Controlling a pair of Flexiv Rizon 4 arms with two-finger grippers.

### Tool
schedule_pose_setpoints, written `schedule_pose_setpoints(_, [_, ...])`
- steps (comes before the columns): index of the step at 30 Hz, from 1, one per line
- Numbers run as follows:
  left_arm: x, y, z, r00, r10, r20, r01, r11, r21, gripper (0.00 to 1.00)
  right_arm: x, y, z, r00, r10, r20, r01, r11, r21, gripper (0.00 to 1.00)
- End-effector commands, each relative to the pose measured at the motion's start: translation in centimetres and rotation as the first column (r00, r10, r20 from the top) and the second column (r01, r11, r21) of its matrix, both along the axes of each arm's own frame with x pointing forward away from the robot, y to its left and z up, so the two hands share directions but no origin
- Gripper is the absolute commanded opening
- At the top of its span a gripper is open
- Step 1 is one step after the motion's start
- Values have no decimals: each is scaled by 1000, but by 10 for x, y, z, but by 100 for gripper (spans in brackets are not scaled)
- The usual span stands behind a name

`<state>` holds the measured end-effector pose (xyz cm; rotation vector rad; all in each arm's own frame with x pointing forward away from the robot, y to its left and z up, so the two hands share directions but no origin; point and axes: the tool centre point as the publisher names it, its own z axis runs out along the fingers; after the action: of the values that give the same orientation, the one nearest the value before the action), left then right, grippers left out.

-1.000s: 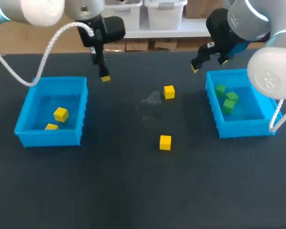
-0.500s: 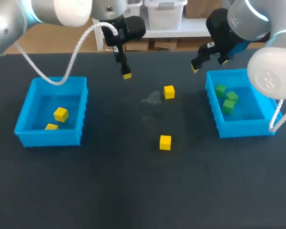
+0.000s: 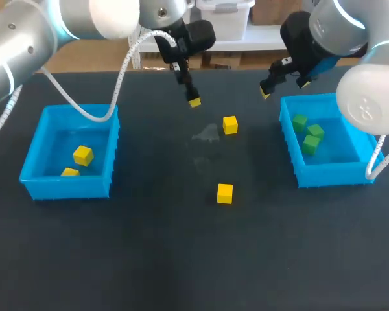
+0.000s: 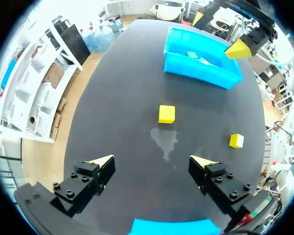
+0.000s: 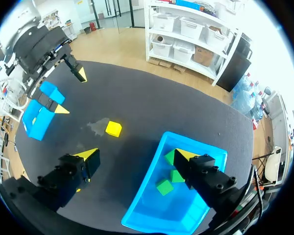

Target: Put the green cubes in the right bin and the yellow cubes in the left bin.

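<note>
Two yellow cubes lie loose on the black table, one (image 3: 230, 124) far of centre and one (image 3: 225, 193) nearer. My left gripper (image 3: 192, 97) hangs open and empty just left of the far cube (image 4: 166, 114), which lies ahead of its fingers. The left bin (image 3: 35, 181) holds two yellow cubes (image 3: 83, 155). Three green cubes (image 3: 310, 144) lie in the right bin (image 3: 324, 175). My right gripper (image 3: 266, 92) hovers open and empty by that bin's far left corner (image 5: 152, 215).
A pale smudge (image 3: 206, 135) marks the table just left of the far yellow cube. The two blue bins stand at the table's left and right sides, with open table between them and toward the front edge.
My left arm has swung right, from beside the left bin toward the far yellow cube. The right arm, cubes and bins have not moved.
</note>
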<state>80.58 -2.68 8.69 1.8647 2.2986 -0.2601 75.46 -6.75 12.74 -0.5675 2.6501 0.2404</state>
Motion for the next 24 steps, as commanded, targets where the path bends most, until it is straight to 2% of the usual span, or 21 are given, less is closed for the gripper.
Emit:
schedule_pose_setpoints(1, [2,-9,-4,999,-31,-17,31,1000,7,100,0,0,0,1000,1,0,-1,1000,0,100])
schedule_pose_setpoints(8, [5,-21,-6,996,-77,-50,79,996,36,100,0,0,0,1000,1,0,-1,1000,0,100])
schedule_pose_setpoints(15, [14,-37,-7,995,-96,-37,97,995,27,100,0,0,0,1000,1,0,-1,1000,0,100])
schedule_pose_setpoints(24, [4,-58,-24,990,-124,-63,126,992,21,100,0,0,0,1000,1,0,-1,1000,0,100])
